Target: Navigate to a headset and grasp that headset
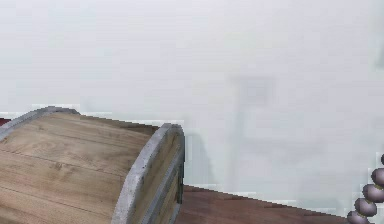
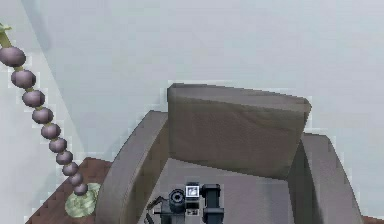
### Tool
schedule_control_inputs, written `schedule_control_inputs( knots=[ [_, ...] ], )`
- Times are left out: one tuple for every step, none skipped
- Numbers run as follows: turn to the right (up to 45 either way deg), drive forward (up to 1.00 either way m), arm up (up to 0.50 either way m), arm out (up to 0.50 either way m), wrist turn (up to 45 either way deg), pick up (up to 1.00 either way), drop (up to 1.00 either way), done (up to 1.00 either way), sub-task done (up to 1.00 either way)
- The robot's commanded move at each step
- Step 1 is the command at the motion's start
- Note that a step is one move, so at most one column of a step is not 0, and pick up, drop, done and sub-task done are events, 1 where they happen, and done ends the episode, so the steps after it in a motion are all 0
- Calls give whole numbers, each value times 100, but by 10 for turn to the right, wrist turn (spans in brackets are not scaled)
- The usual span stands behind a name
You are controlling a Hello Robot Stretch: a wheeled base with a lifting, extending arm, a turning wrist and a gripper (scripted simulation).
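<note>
In the arm side view a grey-brown armchair [image 2: 235, 130] faces me, its seat cushion [image 2: 250, 185] reaching down to the bottom edge. My gripper [image 2: 165, 205] shows low over the front of that seat, just left of two small white marked squares [image 2: 200, 192]. Thin dark shapes [image 2: 155, 208] lie at its left end against the seat and the chair's left arm. I cannot say whether these are the fingers or a headset. I cannot tell whether the gripper holds anything.
A beaded floor-lamp pole [image 2: 45, 120] with a round base [image 2: 85, 200] stands left of the armchair; its beads [image 1: 372, 195] also show at the forward view's right edge. A rounded wooden chest [image 1: 85, 165] with grey metal bands stands ahead, before a white wall [image 1: 250, 80], on dark wood floor [image 1: 240, 210].
</note>
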Motion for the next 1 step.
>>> schedule_control_inputs(
  knots=[
    [0, 0, 0, 0, 450, 0, 0, 0, 0]
  ],
)
